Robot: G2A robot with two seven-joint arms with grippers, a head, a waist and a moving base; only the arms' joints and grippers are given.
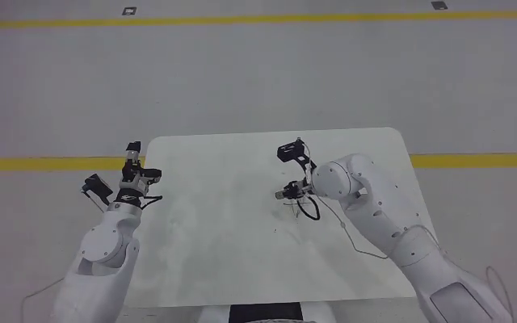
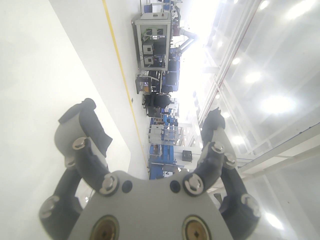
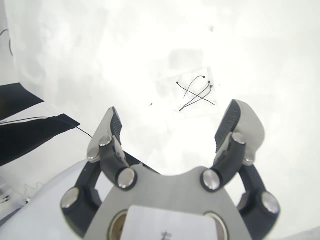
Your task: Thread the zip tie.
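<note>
White table [image 1: 210,266] under bright lights: several thin black zip ties [image 3: 197,95] lie crossed in a loose heap on a faint clear sheet [image 3: 170,93] near the table's middle. They sit beneath the right gripper [image 3: 172,108], whose fingers stand wide apart and hold nothing. At the table's left edge, the left gripper [image 2: 151,109] is likewise spread and empty, well apart from the heap. The ties look featherlight, springy and slick, likely to skate away or drag one another when pinched. The best hold is probably a square head, or an arched stretch of strap raised off the surface.
</note>
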